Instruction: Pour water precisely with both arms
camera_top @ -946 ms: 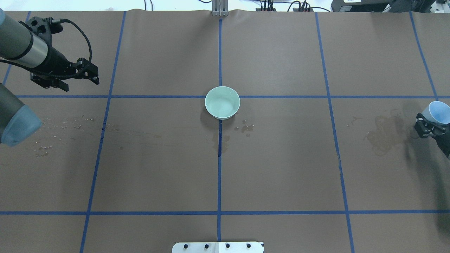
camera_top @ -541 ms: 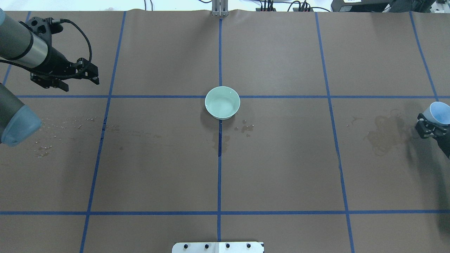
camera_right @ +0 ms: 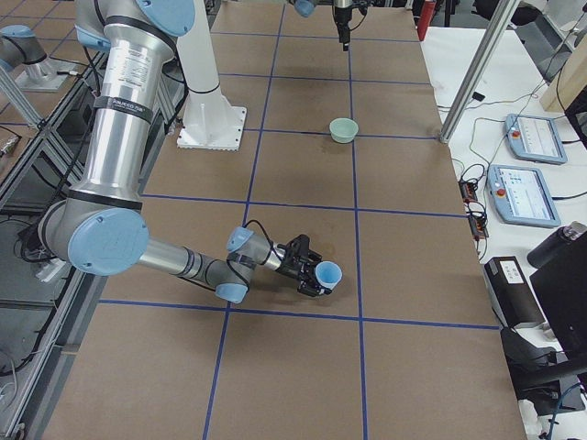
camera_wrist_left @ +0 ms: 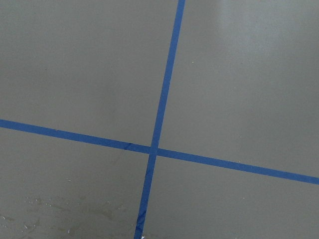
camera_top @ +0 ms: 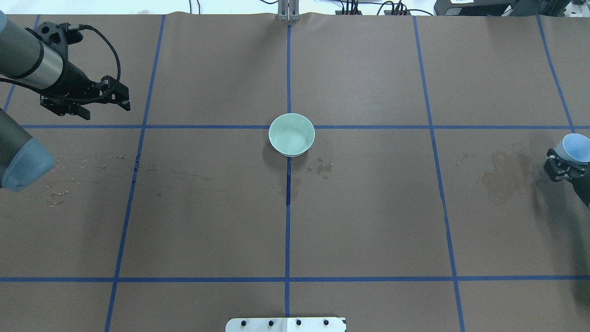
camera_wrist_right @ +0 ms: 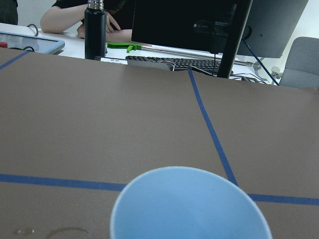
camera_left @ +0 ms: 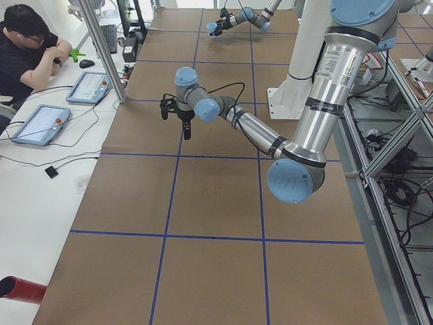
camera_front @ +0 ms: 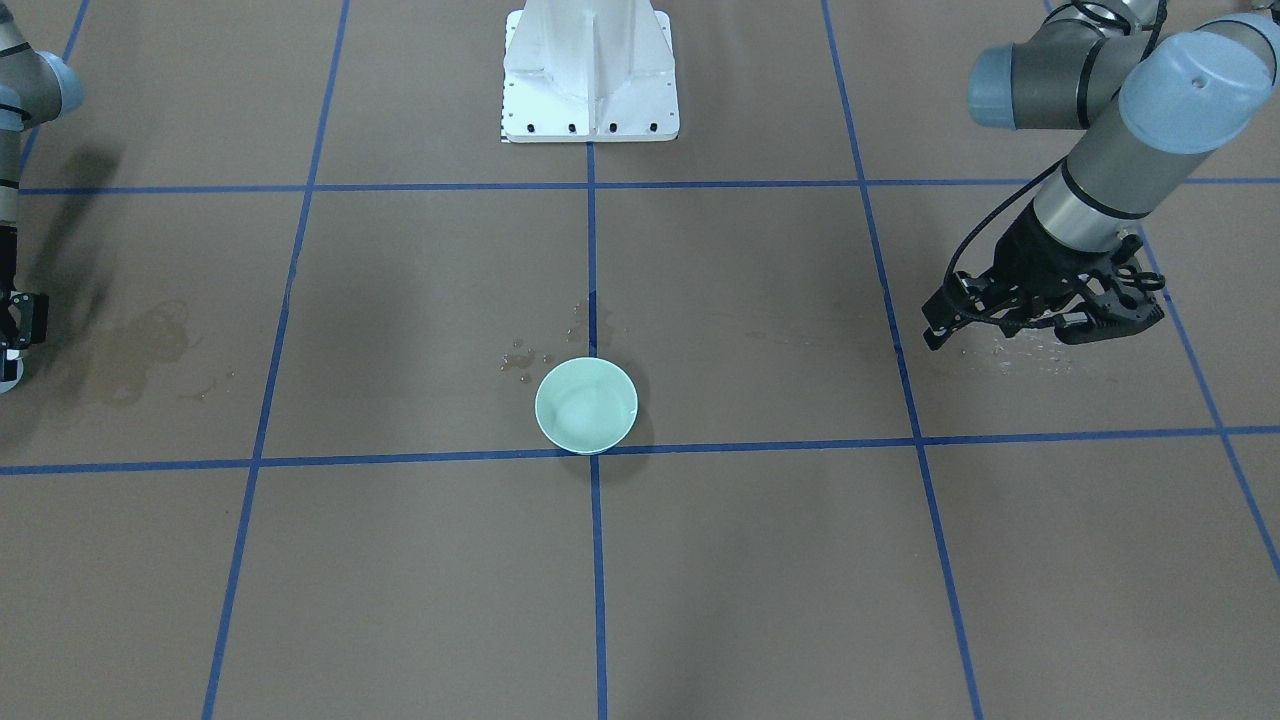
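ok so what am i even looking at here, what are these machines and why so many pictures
These are two robot arms on a white pedestal, filmed at one moment by several cameras: one behind the robot looking down, one facing it, one at each table end, one on each wrist. The table is covered in brown paper with blue tape lines. A pale green bowl stands in the middle, with wet patches on the paper. The left arm has its fingers open and empty. The right arm is opening its fingers around a blue cup, far from the bowl. Whether the cup holds water, I cannot tell.
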